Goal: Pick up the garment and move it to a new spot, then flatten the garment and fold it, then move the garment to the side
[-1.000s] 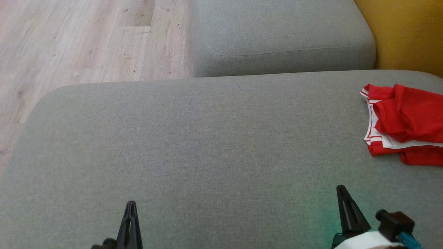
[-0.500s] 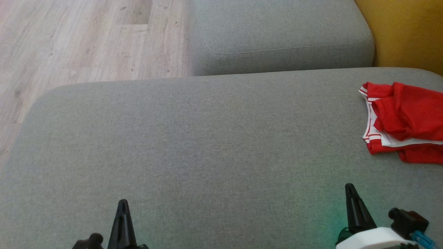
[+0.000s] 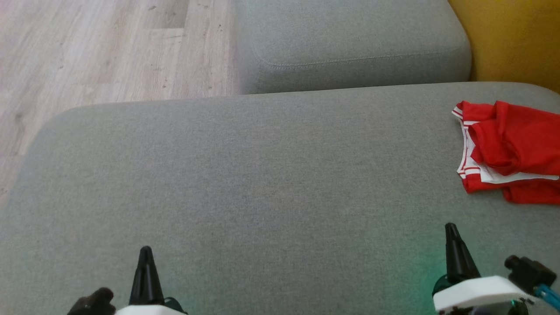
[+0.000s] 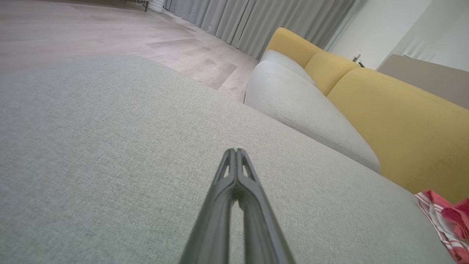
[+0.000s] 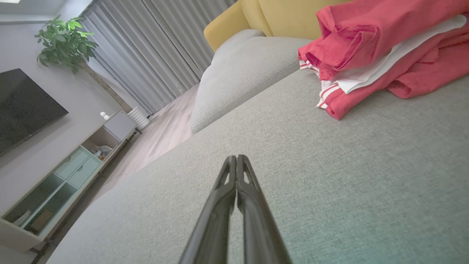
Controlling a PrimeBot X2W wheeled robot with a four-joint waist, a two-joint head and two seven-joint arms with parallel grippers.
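Garment (image 3: 509,151) bunched, looks soft, light; pinch raised red fold. Left claw (image 3: 145,251), right claw (image 3: 451,227) pressed together, empty.

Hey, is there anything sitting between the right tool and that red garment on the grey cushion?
Nothing visible does. Only bare grey cushion lies between the right tool, which is shut and empty at the lower right of the head view, and the crumpled red garment ahead and slightly to its right.
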